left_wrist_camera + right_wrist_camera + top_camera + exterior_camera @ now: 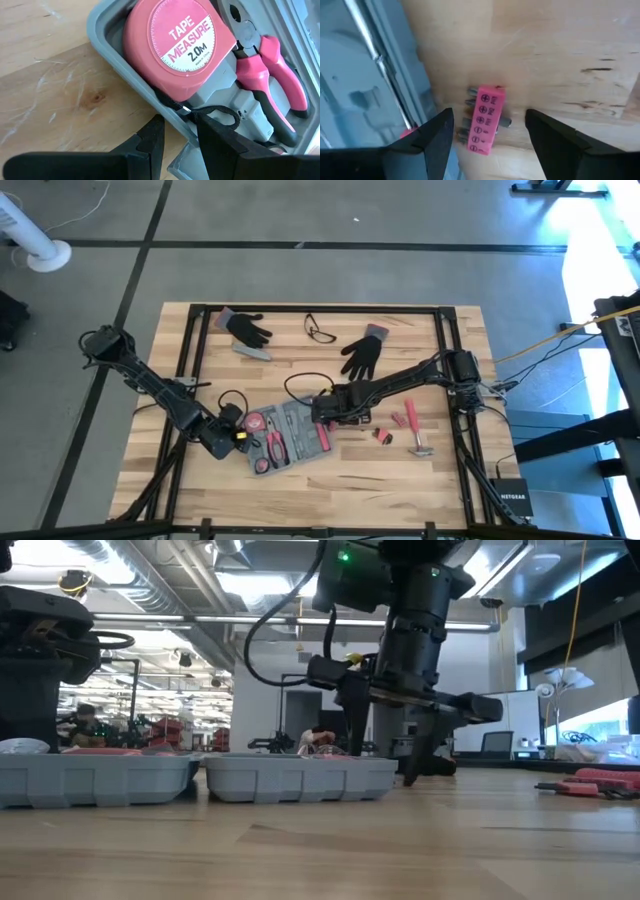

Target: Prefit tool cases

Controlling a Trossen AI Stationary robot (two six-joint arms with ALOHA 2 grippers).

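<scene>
The case point(288, 437) lies open, long axis slanting across the table point(450, 470); left gripper point(175, 142) clamps its edge, right gripper point(490, 132) released over a bit holder point(486, 119).

The tool case point(288, 436) is lying open and flat on the table point(330, 480), its two blue-grey halves spread side by side with moulded recesses facing up. It is sitting slightly askew to the table's near edge, near the middle of that edge. Inside the case, a pink tape measure point(180, 45) is sitting in the end recess, with pink-handled pliers point(272, 75) lying just beside it. In the low view, the case's two shallow ribbed walls point(300, 780) are resting on the wood.
</scene>
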